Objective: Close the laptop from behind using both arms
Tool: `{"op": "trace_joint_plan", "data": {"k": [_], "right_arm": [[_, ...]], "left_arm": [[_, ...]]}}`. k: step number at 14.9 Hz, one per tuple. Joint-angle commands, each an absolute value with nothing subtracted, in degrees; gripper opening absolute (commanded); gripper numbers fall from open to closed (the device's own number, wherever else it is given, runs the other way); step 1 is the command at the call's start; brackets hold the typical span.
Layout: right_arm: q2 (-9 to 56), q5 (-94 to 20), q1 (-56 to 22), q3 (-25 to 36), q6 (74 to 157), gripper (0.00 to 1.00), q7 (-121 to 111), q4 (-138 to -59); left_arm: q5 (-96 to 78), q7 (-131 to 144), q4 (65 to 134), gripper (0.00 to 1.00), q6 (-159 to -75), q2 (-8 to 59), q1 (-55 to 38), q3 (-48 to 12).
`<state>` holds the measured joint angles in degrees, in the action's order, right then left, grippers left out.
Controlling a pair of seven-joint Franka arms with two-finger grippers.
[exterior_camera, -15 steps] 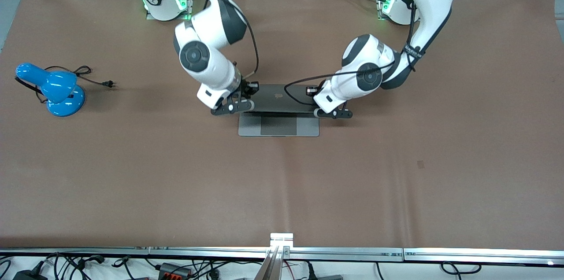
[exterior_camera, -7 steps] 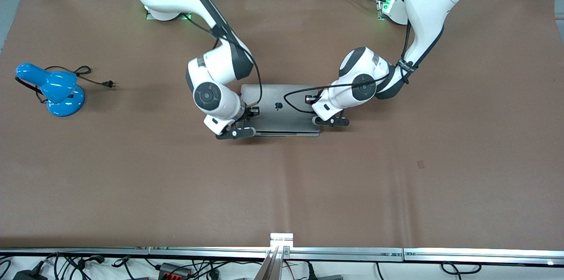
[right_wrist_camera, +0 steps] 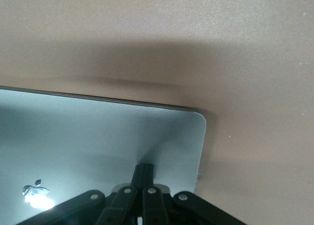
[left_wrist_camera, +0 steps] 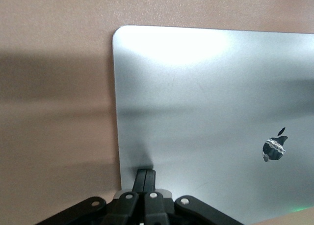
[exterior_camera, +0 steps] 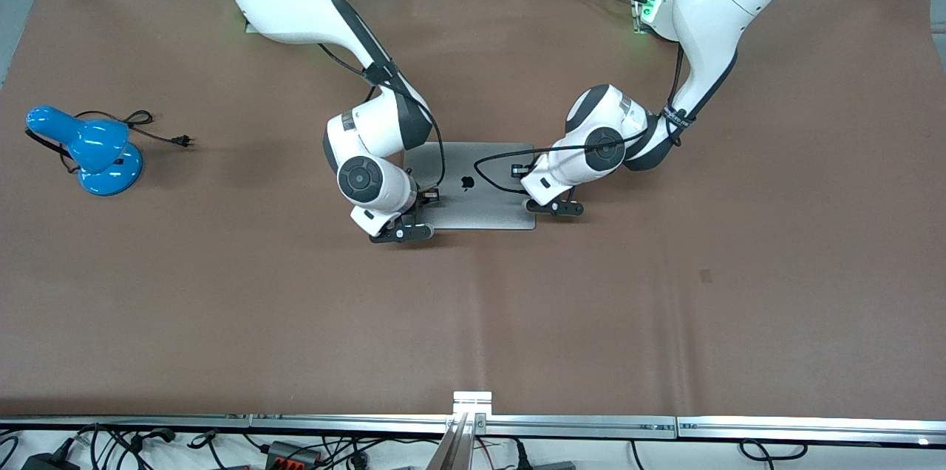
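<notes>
Silver-grey laptop (exterior_camera: 473, 188) looks pretty much shut now, lid flat on its base on the brown tabletop (exterior_camera: 222, 293), black apple logo facing up between the two pincers. Both wrist views show a clean brushed lid with rounded corners and soft glare, no keyboard or screen visible at all.

Left pincer (exterior_camera: 556, 207) sits on the lid near the side edge toward the left arm's end, fingers (left_wrist_camera: 145, 177) pressed together into one narrow tip touching the metal. Right pincer (exterior_camera: 403, 233) is the same deal at the other side's front corner, fingers (right_wrist_camera: 143, 174) closed, gripping nothing. My guess is closed tips make a firm little pusher, and one per side keeps the lid going down evenly without twisting the hinge.

Blue desk lamp (exterior_camera: 92, 149) sits well apart from the right pincer, unplugged, not involved.
</notes>
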<state>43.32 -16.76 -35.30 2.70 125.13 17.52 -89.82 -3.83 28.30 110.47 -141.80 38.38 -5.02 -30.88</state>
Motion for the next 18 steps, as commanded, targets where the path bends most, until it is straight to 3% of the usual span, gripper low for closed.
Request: {"op": "trace_joint_plan", "data": {"k": [1,4,7,12,18], "right_arm": [[45.70,-15.73,-35.42,2.55,126.21,0.00,17.75,-88.24],[44.57,-13.98,-35.59,3.33,126.21,0.00,17.93,-88.07],[39.39,-11.09,-35.60,6.50,124.64,0.00,17.23,-88.42],[31.39,-11.16,-35.07,12.99,115.34,0.02,14.51,-88.33],[22.69,-11.16,-28.58,17.23,105.12,0.10,5.02,-87.98]], "left_arm": [[-1.76,31.80,109.78,0.00,-140.81,36.32,-5.89,-29.53],[-1.67,33.31,109.69,0.00,-131.25,28.94,-4.93,-29.53],[-1.67,32.26,109.16,0.00,-120.80,21.12,0.16,-30.15],[-1.76,27.18,97.84,0.00,-100.14,18.20,4.04,-29.62],[-2.20,6.71,97.91,0.00,-90.55,7.57,3.08,-16.28]]}}
